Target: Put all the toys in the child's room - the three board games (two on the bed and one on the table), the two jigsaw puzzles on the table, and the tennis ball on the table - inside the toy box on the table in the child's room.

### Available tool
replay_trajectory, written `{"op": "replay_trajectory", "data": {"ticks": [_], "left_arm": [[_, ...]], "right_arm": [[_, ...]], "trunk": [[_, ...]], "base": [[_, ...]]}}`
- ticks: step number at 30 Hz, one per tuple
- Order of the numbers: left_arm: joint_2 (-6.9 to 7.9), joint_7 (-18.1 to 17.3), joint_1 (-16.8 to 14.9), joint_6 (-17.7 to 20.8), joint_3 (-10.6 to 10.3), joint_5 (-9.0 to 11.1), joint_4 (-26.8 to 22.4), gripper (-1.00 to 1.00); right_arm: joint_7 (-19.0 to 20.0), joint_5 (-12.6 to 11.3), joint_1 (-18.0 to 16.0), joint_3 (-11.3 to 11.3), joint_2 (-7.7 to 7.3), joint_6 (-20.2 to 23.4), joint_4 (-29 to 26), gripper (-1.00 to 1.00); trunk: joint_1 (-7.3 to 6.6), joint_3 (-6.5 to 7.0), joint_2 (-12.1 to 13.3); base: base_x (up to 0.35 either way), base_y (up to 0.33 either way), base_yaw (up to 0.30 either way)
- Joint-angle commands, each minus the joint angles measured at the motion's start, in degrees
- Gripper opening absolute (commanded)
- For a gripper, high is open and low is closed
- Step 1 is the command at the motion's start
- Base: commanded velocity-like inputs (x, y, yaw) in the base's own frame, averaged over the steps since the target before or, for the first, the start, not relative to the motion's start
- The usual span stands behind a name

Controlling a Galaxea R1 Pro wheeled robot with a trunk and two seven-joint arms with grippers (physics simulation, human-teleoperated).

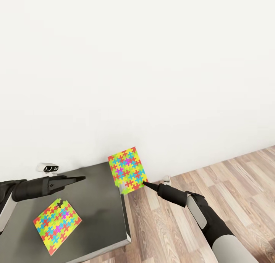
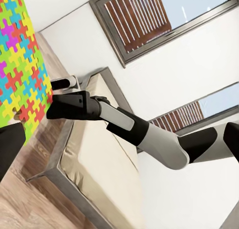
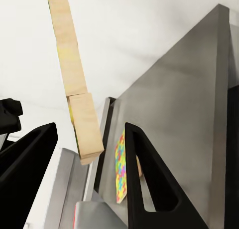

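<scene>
One jigsaw puzzle (image 1: 57, 225) lies flat on the dark grey table (image 1: 95, 202). A second jigsaw puzzle (image 1: 127, 170) stands tilted on edge just past the table's right corner, against the white wall. My right gripper (image 1: 145, 184) is at its lower right corner. In the right wrist view the fingers (image 3: 30, 159) are spread wide, with the puzzle's tan edge (image 3: 74, 89) between them and touching neither. My left gripper (image 1: 82, 178) hovers over the table's back, above the flat puzzle (image 3: 120, 169). The toy box, board games and tennis ball are out of view.
Wood-plank floor (image 1: 214, 179) lies right of the table. The two small white devices are the cameras on my left and right wrists. The left wrist view shows a bed (image 2: 99, 159) and a window (image 2: 149, 19).
</scene>
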Motion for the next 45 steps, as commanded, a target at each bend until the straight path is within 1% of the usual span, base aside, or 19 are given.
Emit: {"op": "replay_trajectory", "data": {"ticks": [1,15,20,25,33,37,40,45], "left_arm": [[0.02,-0.21,-0.03,0.63,-0.01,-0.03,-0.01,1.0],[0.08,-0.21,-0.03,0.66,0.04,-0.03,0.02,1.0],[0.18,-0.21,0.0,0.66,1.61,-0.03,0.07,1.0],[0.18,-0.21,0.04,0.62,1.87,-0.03,0.07,1.0],[0.13,-0.21,0.05,0.61,1.92,-0.03,0.07,1.0],[0.11,-0.21,0.05,0.61,1.92,-0.02,0.07,1.0],[0.11,-0.21,0.05,0.61,1.92,-0.03,0.07,1.0],[0.11,-0.21,0.05,0.61,1.92,-0.02,0.07,1.0]], "right_arm": [[-0.09,-0.48,-0.04,0.17,-0.05,0.4,-0.03,-1.0],[-0.34,-0.11,-0.04,0.35,0.05,0.37,-0.03,-1.0],[-0.65,-0.04,-0.04,0.55,0.2,0.37,-0.01,-1.0],[-0.76,0.04,-0.04,0.62,0.22,0.37,-0.01,-1.0],[-0.83,0.07,-0.04,0.66,0.28,0.34,-0.01,-1.0],[-1.06,0.18,-0.04,0.69,0.39,0.3,0.01,-1.0],[-1.13,0.36,-0.04,0.71,1.11,-0.19,0.06,-1.0],[-1.14,0.35,-0.04,0.71,1.33,-1.11,0.25,-1.0]], "trunk": [[0.03,0.01,-0.1],[0.03,1.34,-0.1],[0.03,1.82,-0.1],[0.03,2.3,-0.1],[0.03,3.05,-0.1],[0.03,3.2,-0.1],[0.03,3.22,-0.1],[0.03,3.22,-0.1]], "base": [[0.0,0.0,0.0],[0.0,0.0,0.0],[-0.049,0.0,0.0],[-0.19,0.0,0.0],[-0.026,0.0,0.0],[-0.001,0.0,0.0],[0.0,0.0,0.0],[0.0,0.0,0.0]]}}
